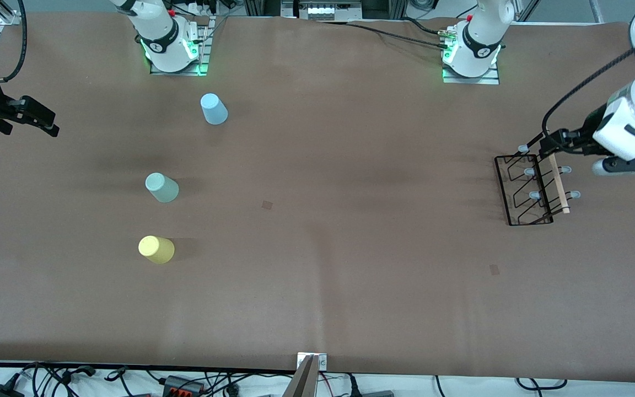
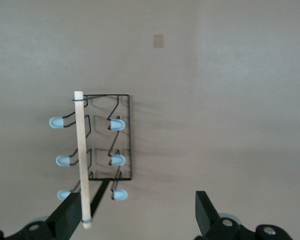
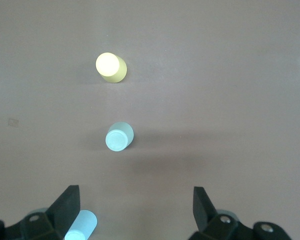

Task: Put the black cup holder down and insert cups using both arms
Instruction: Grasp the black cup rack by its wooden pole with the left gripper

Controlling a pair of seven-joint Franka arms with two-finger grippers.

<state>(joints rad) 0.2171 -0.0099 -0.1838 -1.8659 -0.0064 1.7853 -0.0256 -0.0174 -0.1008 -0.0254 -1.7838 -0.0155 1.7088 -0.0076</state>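
both tools spread, left tool (image 2: 135, 220) over black cup holder (image 2: 107, 137), right tool (image 3: 135, 210) above cups (image 3: 119, 137)

No readable text, label, brand or number is showing anywhere: not on the cups, the rack, the arms, or the brown table covering.

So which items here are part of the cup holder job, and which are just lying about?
Part of the job:
- black cup holder
- light blue cup
- mint green cup
- yellow cup
- left hand, open over the holder's end
- right hand, open, waiting

Just lying about:
- cables and plugs off the table edge nearest the front camera
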